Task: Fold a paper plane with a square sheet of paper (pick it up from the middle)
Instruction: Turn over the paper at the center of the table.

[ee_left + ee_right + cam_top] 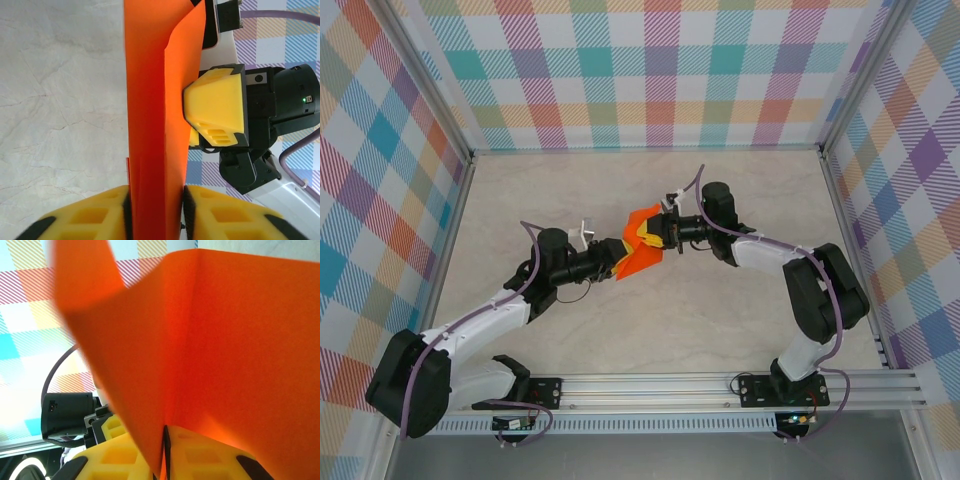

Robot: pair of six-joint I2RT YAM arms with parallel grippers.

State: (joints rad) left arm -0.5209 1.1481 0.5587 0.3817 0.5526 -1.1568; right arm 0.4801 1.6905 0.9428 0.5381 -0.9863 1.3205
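One square sheet of paper (638, 246), bright orange, is held up off the table (650, 335) between two arms near the middle of the workspace. It is no longer flat: it bends along a lengthwise crease, and one loose flap curls outward.

The left hand (612, 262) is closing on the sheet's lower left end. In the left wrist view its two yellow fingers (225, 215) stand apart on either side of the paper. The right hand (660, 232) grips the upper right end, and the right wrist view shows its two pads meeting with the orange edge pinched in the seam. The two hands face each other with only the paper between them.

Three plaid walls (650, 70) close the far, left and right sides, and one metal rail (720, 385) carrying both arm bases runs along the near edge. The paper and both hands are well apart from every wall. Bare table lies open on all sides, most broadly toward the far wall and toward the rail.
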